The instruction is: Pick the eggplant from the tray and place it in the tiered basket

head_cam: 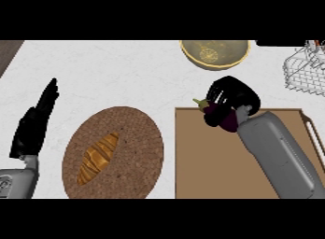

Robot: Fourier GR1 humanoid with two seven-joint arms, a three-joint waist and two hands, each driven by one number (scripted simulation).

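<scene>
Your left hand [33, 128] rests straight-fingered far left, well clear of the work. Your right hand [233, 93] curls round the eggplant [219, 119] at the far edge of the tray [207, 172], probably to lift it. The tiered basket [315, 70] sits up and right of that hand, with only its wire rim to get over.

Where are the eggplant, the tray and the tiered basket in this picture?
eggplant [224, 122], head view, on its dark purple body.
tray [207, 163], head view, on the bare brown floor of its left half.
tiered basket [310, 77], head view, on its wire wall at the upper right.
</scene>
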